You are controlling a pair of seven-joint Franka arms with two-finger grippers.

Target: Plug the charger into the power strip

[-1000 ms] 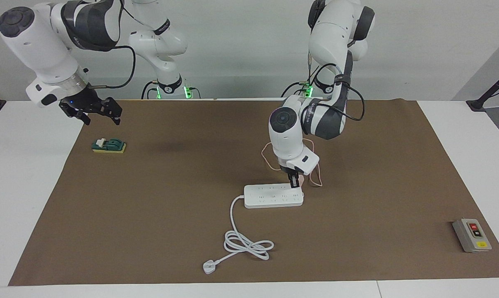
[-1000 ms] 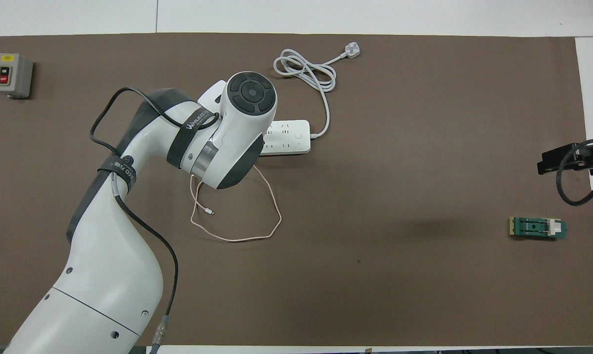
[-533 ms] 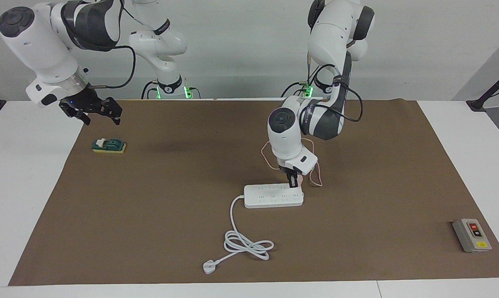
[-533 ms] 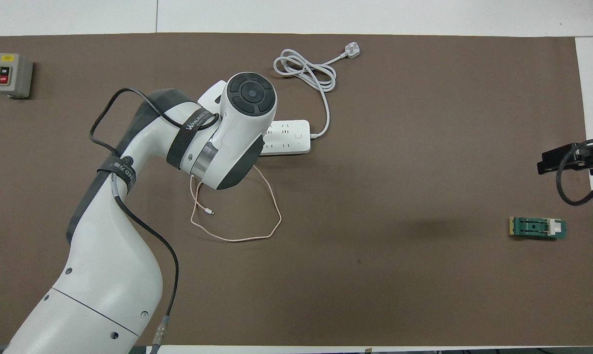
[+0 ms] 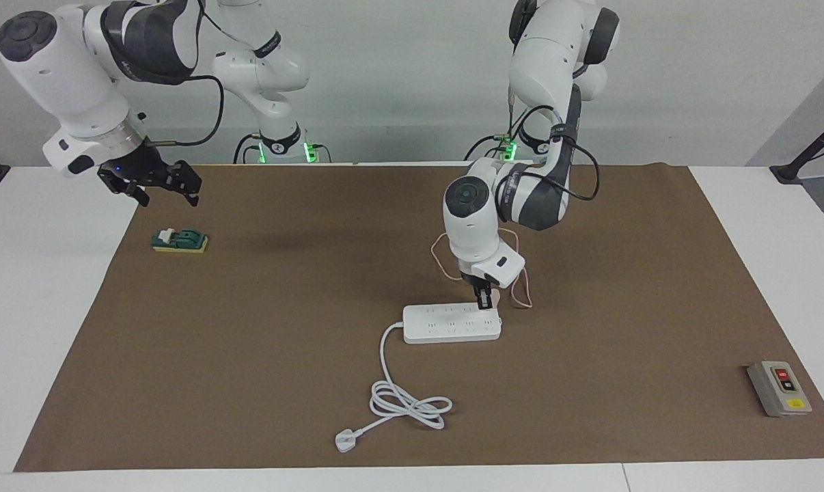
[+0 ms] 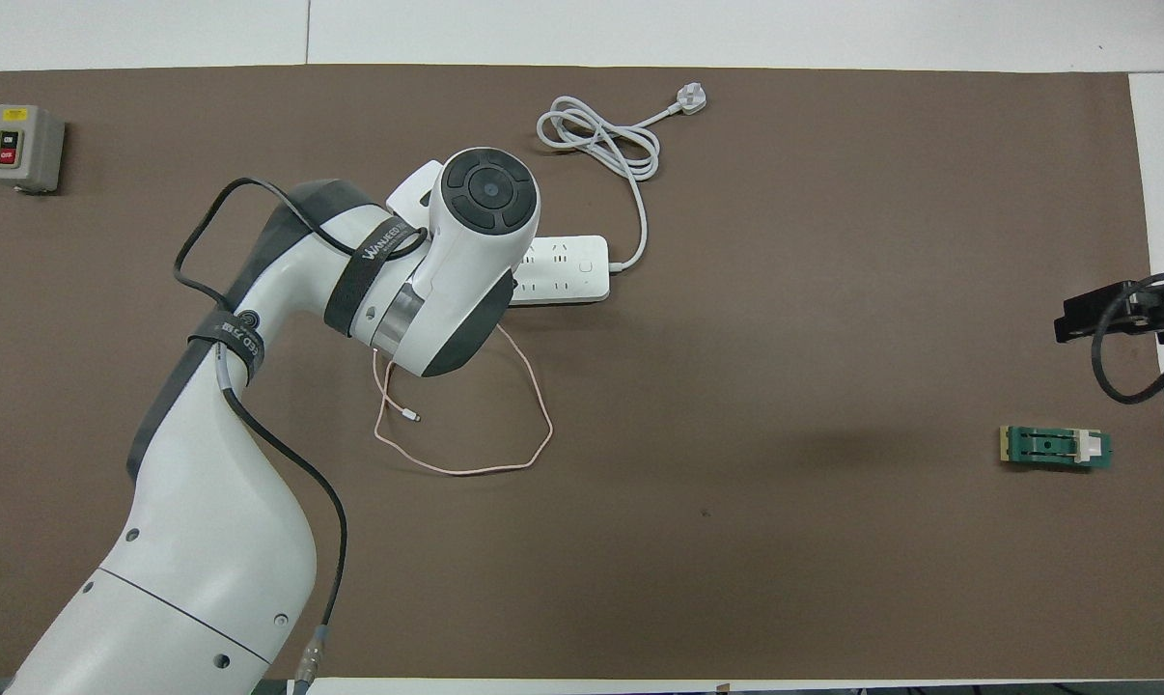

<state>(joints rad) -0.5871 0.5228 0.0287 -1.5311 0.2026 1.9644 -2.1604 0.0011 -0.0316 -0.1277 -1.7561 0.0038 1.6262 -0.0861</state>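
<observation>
Centre of the facing frame: left gripper [image 5: 484, 303] clamped on the charger [image 5: 495, 296], over the power strip [image 5: 451, 324].
Advice: align prongs, press straight down.
Upper left: right gripper [image 5: 154, 183] wide, waiting.

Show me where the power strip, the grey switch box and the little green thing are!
power strip [image 5: 446, 324]: facing view, middle of its top face.
grey switch box [image 5: 778, 388]: facing view, its top face.
little green thing [image 6: 1056, 447]: overhead view, its green top.

white power strip [image 5: 451, 323], pink charger [image 5: 494, 298], brown mat [image 5: 282, 307]
</observation>
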